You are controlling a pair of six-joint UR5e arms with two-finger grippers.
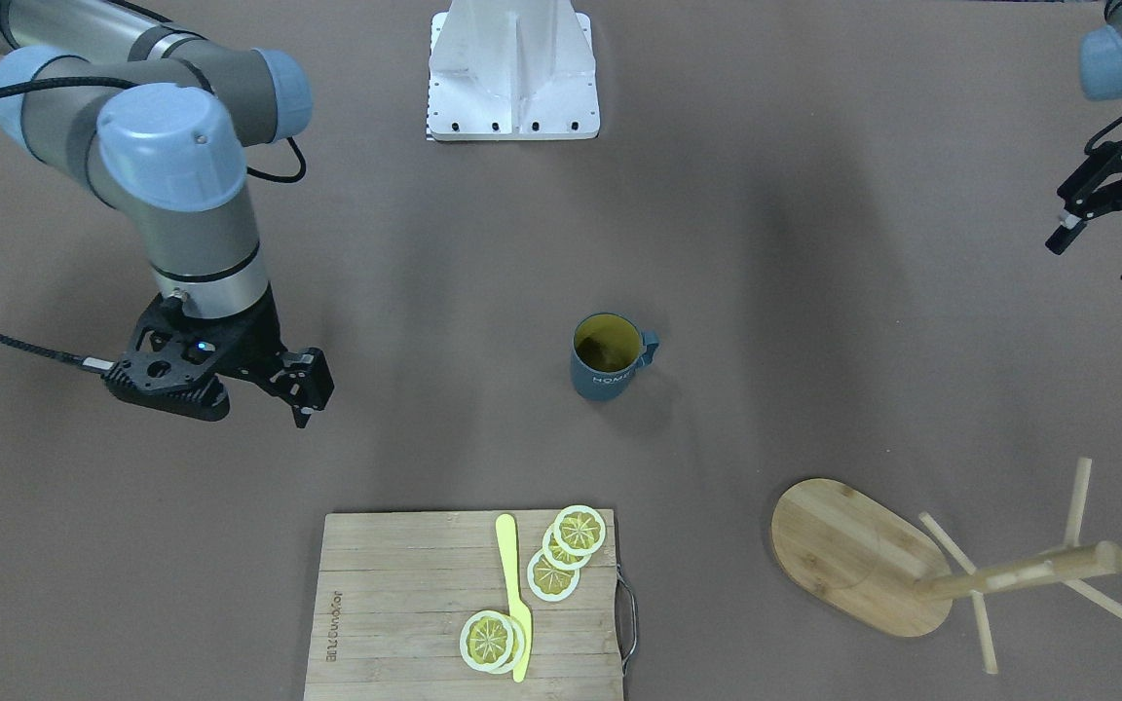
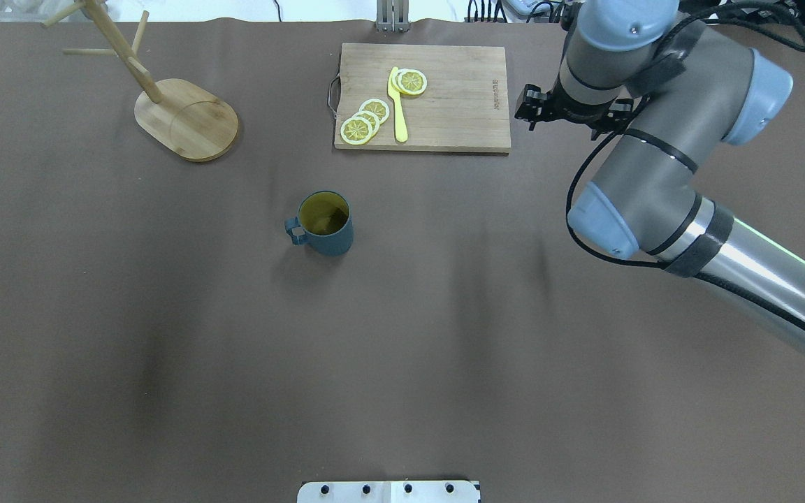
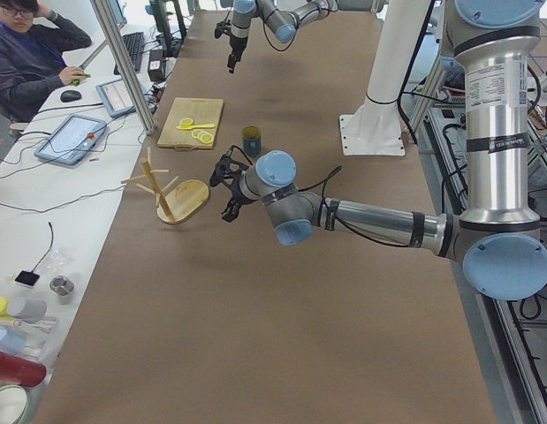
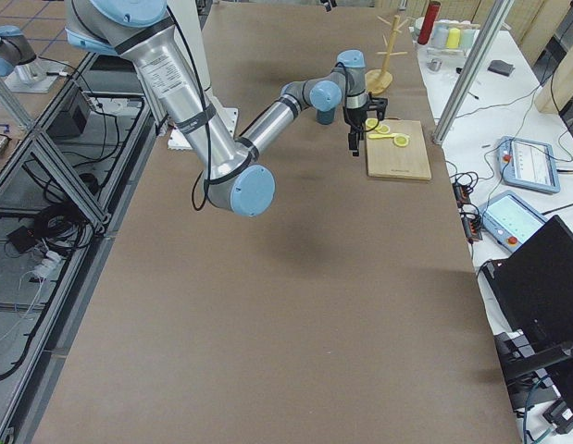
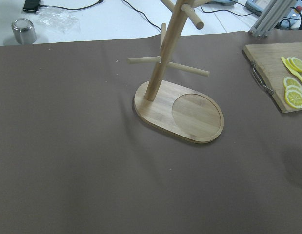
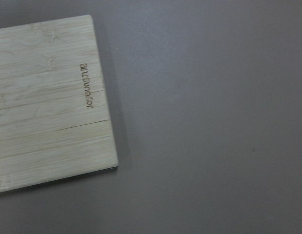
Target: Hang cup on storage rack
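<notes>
Overhead exterior: dark slate-blue mug (image 2: 325,227) with yellow-olive interior stands upright mid-table, handle toward robot's left, standing free. Far side, robot's left: light bamboo mug tree (image 2: 193,122) with oval base, upright, well apart from mug. Front-facing view: left gripper (image 1: 1102,255) hovers above table, fingers spread, grasping nothing. Near board's end, right gripper (image 1: 303,389) hovers; wide open. Rectangular slatted wooden cutting board (image 2: 451,105) carries lemon slices (image 2: 366,119) and yellow knife (image 2: 398,115).
</notes>
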